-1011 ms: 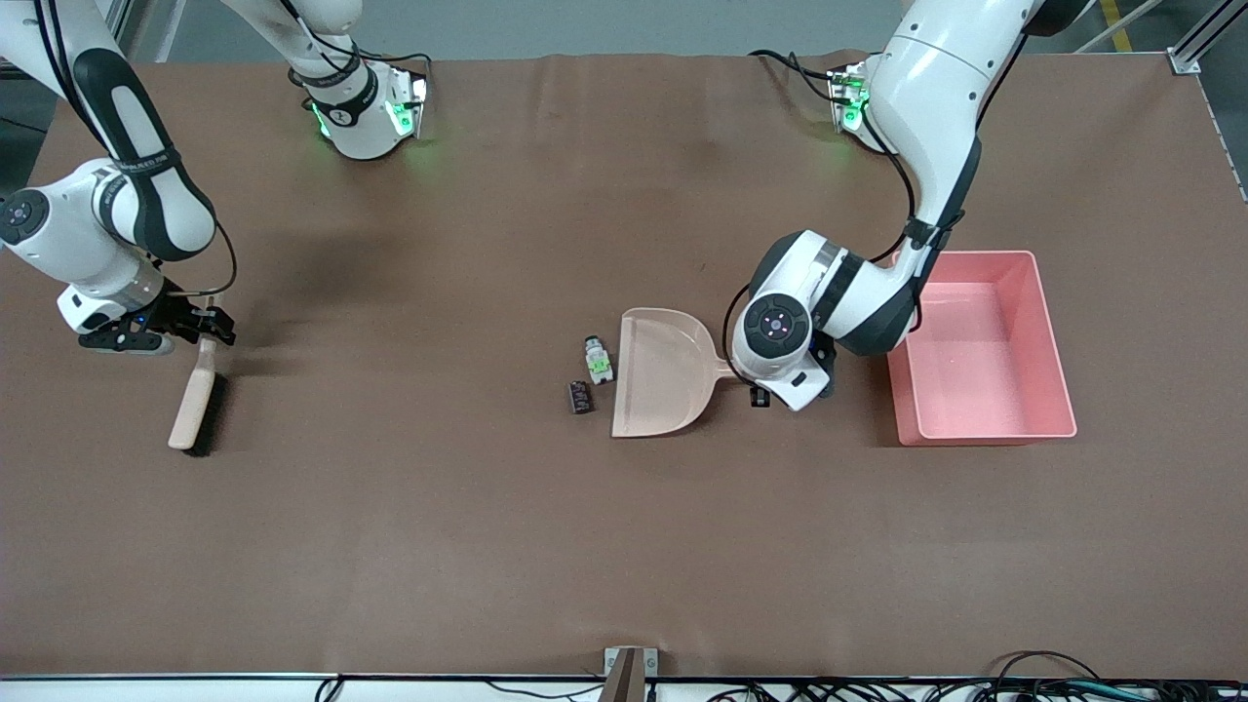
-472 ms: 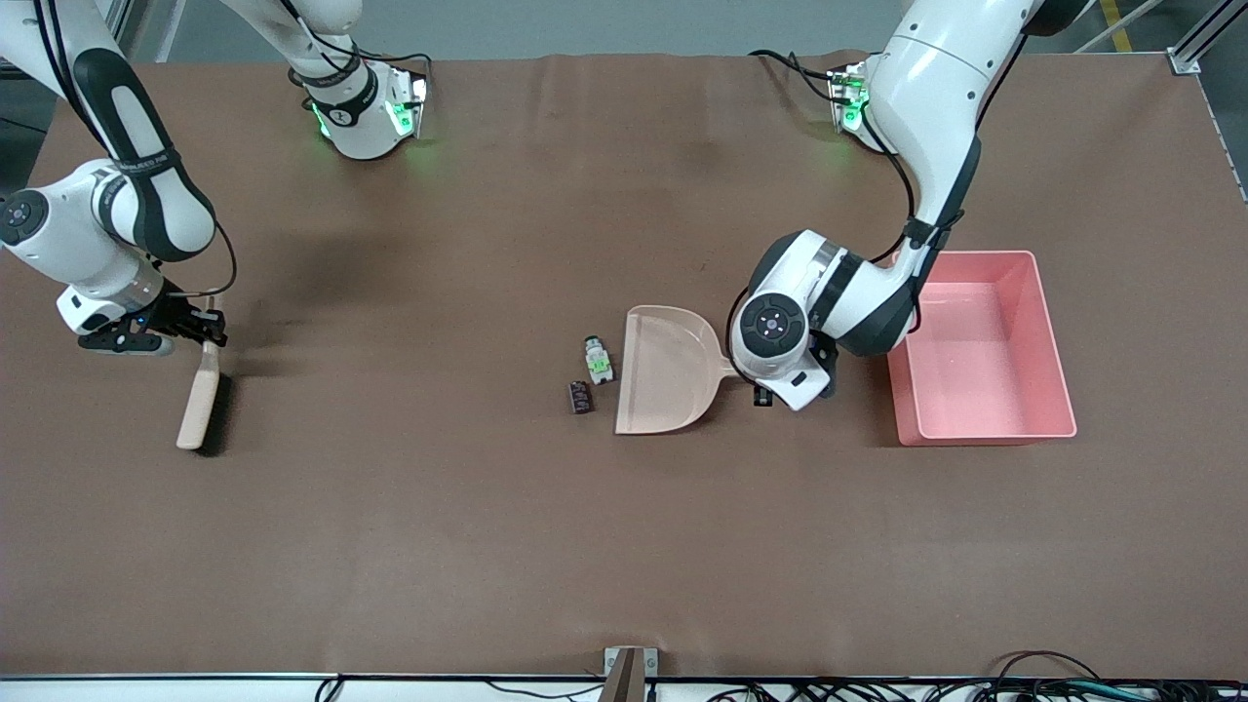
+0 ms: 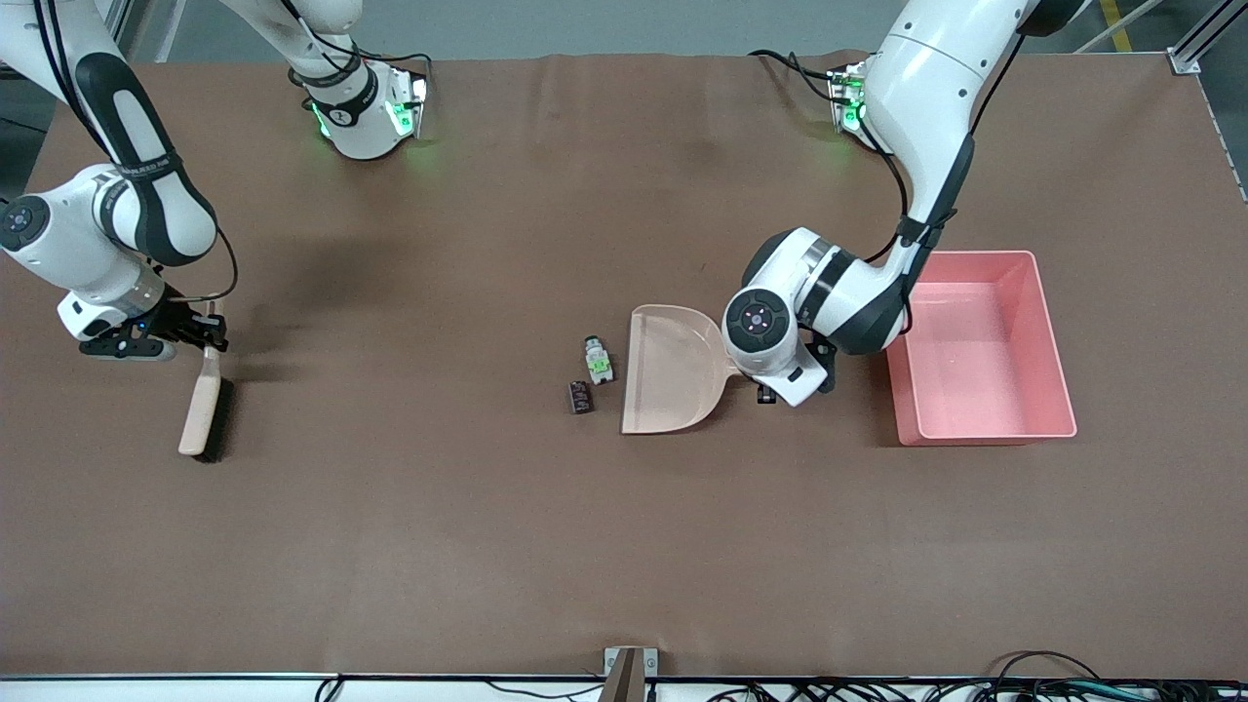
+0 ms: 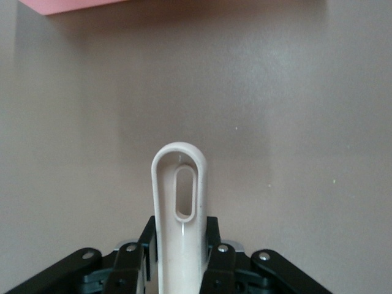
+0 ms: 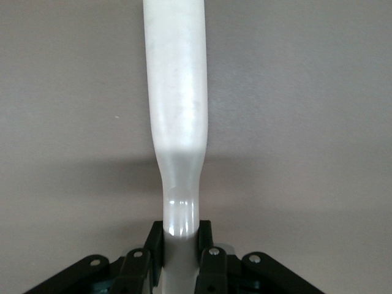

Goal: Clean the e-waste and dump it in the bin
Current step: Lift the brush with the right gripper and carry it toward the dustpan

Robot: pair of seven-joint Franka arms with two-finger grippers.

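Brown table (image 3: 487, 546) | dustpan (image 3: 673, 375) beside e-waste (image 3: 597, 360) | brush (image 3: 203, 405) probably lifted

A beige dustpan (image 3: 671, 370) lies flat near the middle of the brown counter (image 3: 624, 546), its wide mouth turned toward the right arm's end and its looped handle (image 4: 179, 202) toward the left arm's end. A beige brush (image 3: 202, 400) with dark bristles sits far off at the right arm's end, its slim handle (image 5: 176, 110) pointing toward the bases. A small metal bracket (image 3: 630, 668) sits at the counter's nearest edge, with cables (image 3: 975, 687) running along it.
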